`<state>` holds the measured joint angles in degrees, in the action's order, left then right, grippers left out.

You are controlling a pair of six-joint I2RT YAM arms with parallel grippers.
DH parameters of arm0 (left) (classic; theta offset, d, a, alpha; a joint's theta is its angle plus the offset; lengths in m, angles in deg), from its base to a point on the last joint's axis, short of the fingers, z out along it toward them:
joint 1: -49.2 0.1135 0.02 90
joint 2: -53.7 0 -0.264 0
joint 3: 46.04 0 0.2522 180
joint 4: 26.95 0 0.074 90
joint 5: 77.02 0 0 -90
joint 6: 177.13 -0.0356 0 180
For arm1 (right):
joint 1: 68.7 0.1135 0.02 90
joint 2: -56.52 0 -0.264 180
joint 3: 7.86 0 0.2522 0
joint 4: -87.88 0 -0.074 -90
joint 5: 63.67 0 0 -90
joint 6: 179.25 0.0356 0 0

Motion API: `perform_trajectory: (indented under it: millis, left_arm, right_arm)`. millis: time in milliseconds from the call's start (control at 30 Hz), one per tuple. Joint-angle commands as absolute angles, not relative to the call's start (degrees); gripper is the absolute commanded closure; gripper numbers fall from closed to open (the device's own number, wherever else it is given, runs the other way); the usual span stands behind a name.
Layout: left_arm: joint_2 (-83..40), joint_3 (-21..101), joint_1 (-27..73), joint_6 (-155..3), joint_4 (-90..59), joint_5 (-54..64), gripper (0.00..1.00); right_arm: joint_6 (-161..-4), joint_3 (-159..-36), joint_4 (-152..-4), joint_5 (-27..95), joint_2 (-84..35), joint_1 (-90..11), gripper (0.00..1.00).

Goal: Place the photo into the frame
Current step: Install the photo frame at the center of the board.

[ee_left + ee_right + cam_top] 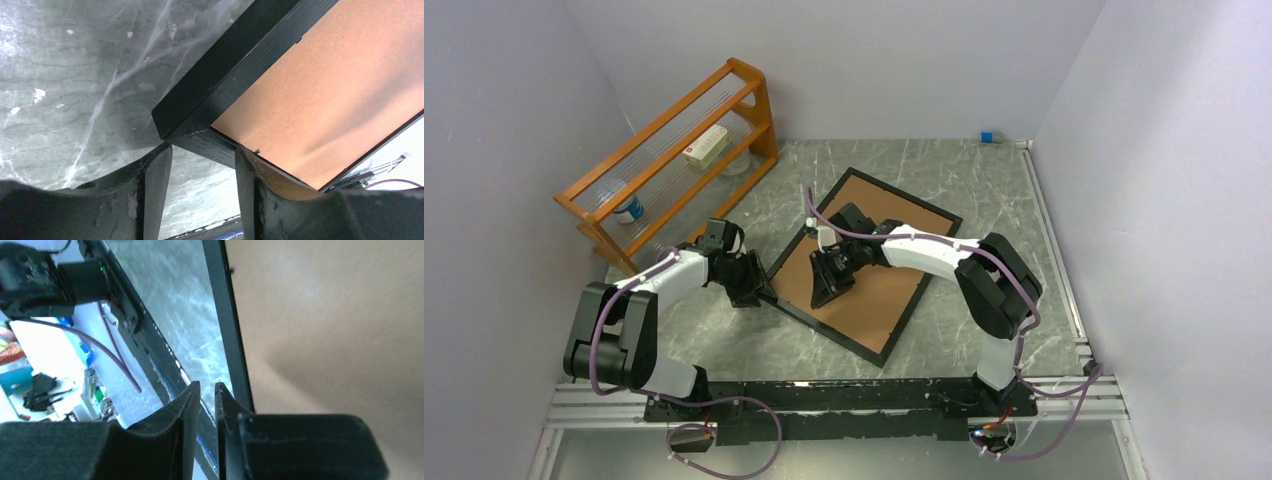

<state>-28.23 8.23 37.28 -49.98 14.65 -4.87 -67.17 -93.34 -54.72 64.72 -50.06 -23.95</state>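
- Frame [834, 333] [215, 85] [227, 320]: thin black border, laid flat and back-up near the middle of the table [994, 180], turned at an angle so that one corner is directed toward the far edge and one toward the left edge.
- Backing board [879, 305] [320, 75] [340, 315]: plain brown sheet, seated within the black border and shown uppermost. What lies beneath it is hidden.
- Left gripper [749, 285] [202, 165]: brought low at the frame's left corner. Its fingers [155, 195] are held apart, one on the table side of the rail and one on the board side, with the corner rail seen between the tips.
- Right gripper [829, 285] [207, 390]: placed over the brown board, toward the frame's near-left rail. Its fingers [187, 405] are drawn nearly together, with only a narrow slit left between them.
- Orange wooden rack [674, 140]: set at the far-left corner of the table, with a white box [707, 148] on a shelf and a small blue-and-white container [629, 210] lower down.
- Small blue object [987, 137]: seen at the far edge, toward the right corner, well apart from the frame.
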Motion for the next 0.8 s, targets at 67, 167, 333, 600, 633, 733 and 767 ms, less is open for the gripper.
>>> perform_trajectory:
  millis: [67,167,333,600,633,733,767]
  left_arm:
    - [-30.4,8.2,37.2,-49.7,15.5,-2.9,0.57]
    - [-30.9,8.4,37.2,-49.6,16.1,-2.0,0.64]
    - [-30.8,8.8,37.2,-49.8,16.9,-0.7,0.68]
    - [-30.9,8.8,37.2,-50.0,17.0,-0.5,0.7]
    - [-30.9,8.8,37.2,-50.1,17.0,-0.5,0.7]
    - [-30.7,8.9,37.2,-50.3,17.3,-0.2,0.7]
    - [-30.7,8.9,37.2,-50.3,17.3,-0.1,0.7]
  right_arm:
    - [-66.0,-86.6,-58.4,71.0,-47.3,-23.4,0.87]
    - [-66.4,-85.7,-56.4,69.7,-48.0,-23.3,0.94]
    - [-67.7,-85.1,-53.3,65.1,-49.1,-23.4,0.97]
    - [-69.9,-86.8,-50.9,58.4,-52.0,-23.9,1.0]
    - [-70.5,-86.9,-50.6,58.1,-52.1,-24.0,1.0]
    - [-72.1,-87.5,-49.3,56.9,-52.4,-24.3,1.0]
    - [-72.4,-87.7,-48.7,56.9,-52.7,-24.4,1.0]
